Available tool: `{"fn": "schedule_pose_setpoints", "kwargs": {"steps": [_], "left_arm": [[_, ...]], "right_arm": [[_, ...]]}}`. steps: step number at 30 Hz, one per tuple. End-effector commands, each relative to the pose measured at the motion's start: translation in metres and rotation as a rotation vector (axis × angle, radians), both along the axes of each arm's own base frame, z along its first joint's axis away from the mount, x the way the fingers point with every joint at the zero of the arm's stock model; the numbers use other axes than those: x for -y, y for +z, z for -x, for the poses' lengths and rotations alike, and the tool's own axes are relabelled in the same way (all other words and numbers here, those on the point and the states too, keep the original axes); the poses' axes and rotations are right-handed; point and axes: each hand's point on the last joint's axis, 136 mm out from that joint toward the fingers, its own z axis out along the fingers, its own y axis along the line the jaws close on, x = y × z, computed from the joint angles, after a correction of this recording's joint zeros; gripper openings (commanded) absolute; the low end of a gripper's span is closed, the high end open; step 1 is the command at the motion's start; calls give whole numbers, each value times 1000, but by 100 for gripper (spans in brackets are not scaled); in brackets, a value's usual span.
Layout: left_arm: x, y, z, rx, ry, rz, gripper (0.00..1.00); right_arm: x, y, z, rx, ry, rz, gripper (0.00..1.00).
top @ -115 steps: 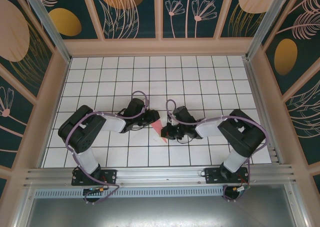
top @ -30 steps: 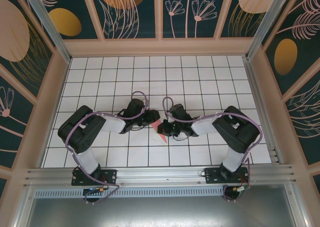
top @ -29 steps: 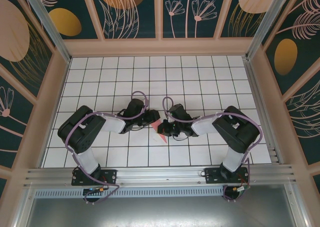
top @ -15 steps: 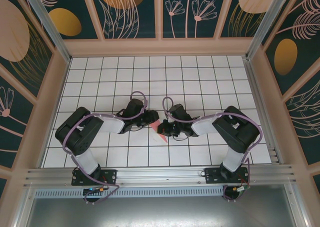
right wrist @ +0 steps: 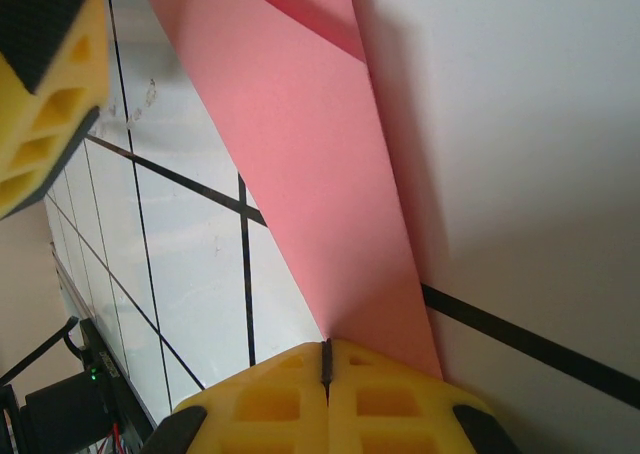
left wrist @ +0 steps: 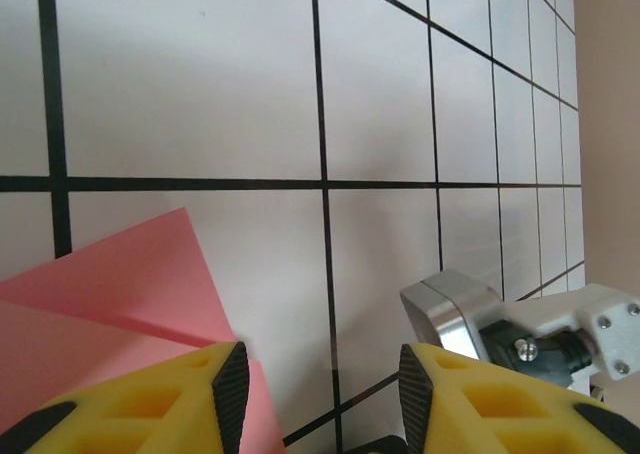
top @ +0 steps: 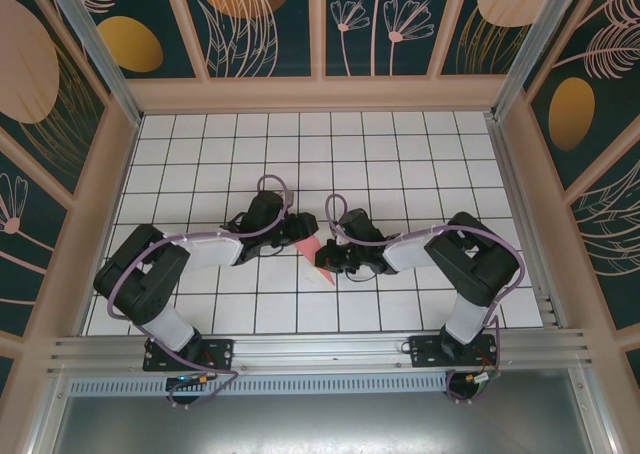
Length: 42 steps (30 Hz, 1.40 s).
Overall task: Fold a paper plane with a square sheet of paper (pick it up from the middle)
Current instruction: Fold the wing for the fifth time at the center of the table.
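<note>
Two yellow fingertips of my right gripper (right wrist: pixel 325 394) are pressed flat together. The narrow end of the folded pink sheet of paper (right wrist: pixel 300 144) runs right up to them, but I cannot tell whether it sits between the pads. My left gripper (left wrist: pixel 320 394) stands spread, with the bare white table (left wrist: pixel 190 74) showing in the gap and one corner of the sheet passing under its left finger (left wrist: pixel 150 399). From above, the sheet lies around the middle of the table, a little toward the near edge. It is between my two grippers, which meet there from left and right.
</note>
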Motion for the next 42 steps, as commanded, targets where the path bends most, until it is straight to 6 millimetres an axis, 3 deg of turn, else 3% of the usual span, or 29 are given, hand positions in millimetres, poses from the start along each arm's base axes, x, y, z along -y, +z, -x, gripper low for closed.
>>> {"fn": "schedule_pose_setpoints", "kwargs": {"steps": [1,7,8,10,15,29,42], "left_arm": [[2,4,-2,13,-19,-4,46],[1,-21,-8,-16,2,-49,44],[-2,-36,-8,-41,12,-78,43],[-7,-46,-11,-48,30,-117,42],[-20,-61,-14,-62,54,-200,40],[-51,-55,-25,-46,59,-176,43],[-44,-40,-36,-3,13,-135,46]], "right_arm": [[32,-43,23,-114,-35,156,0],[32,-45,24,-118,-27,165,0],[32,-45,24,-117,-26,167,0],[33,-46,24,-117,-26,173,0],[38,-50,26,-122,-28,195,0],[50,-58,30,-127,-38,251,0],[59,-64,37,-168,-48,300,0]]}}
